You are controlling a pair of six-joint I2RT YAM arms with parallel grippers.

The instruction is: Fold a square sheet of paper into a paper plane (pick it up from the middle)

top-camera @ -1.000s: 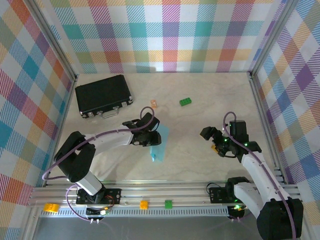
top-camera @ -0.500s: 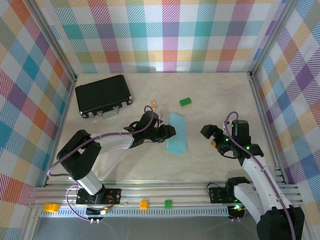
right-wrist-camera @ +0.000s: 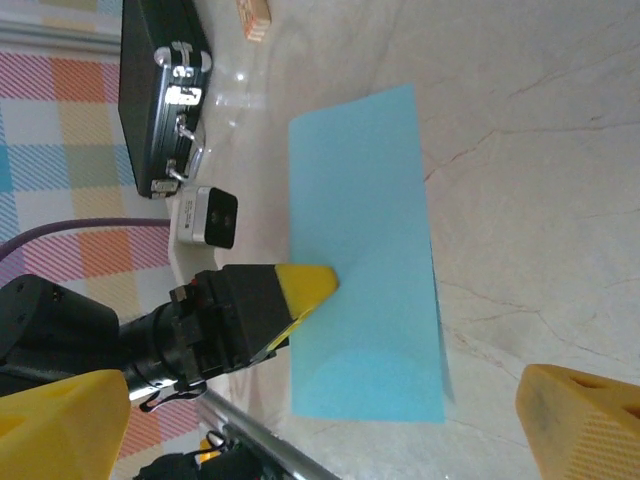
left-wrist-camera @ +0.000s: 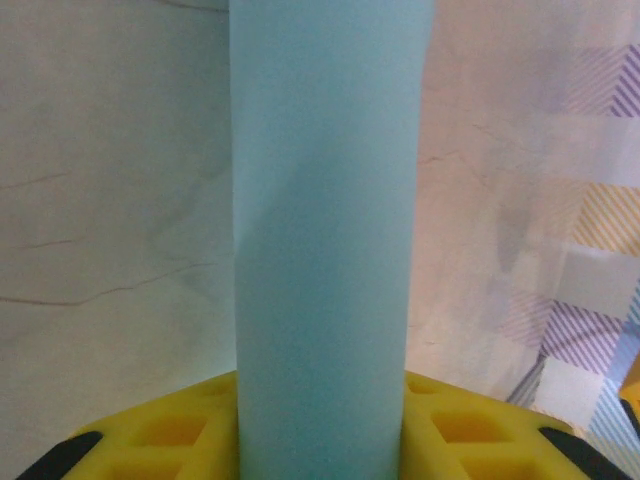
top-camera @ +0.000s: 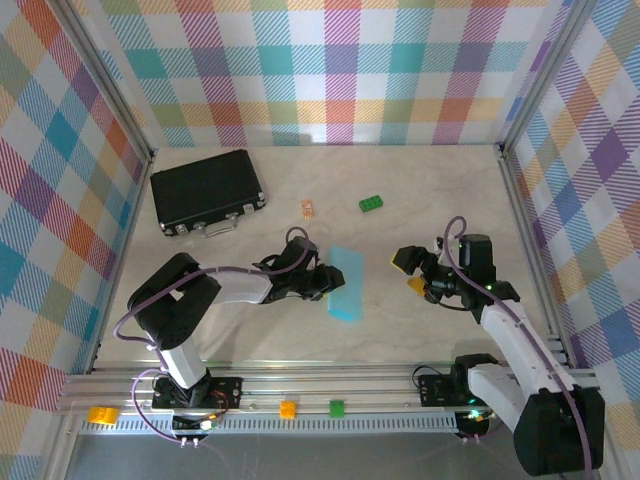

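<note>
We see the left arm stretched low across the table [top-camera: 440, 190], the left gripper [top-camera: 325, 280] pinched on the folded blue sheet [top-camera: 347, 284] mid-table. The right gripper [top-camera: 411, 272] hovers near it, jaws wide and empty. The black case [top-camera: 207, 190] and green brick [top-camera: 371, 204] lie well behind.

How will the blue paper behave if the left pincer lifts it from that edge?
Probably floppy: the folded blue paper is thin and the left pincer grips only one long edge, so the free side should sag. Likely very light, so air may flutter it. Pushed, it would probably slide flat across the smooth table, not roll.
</note>
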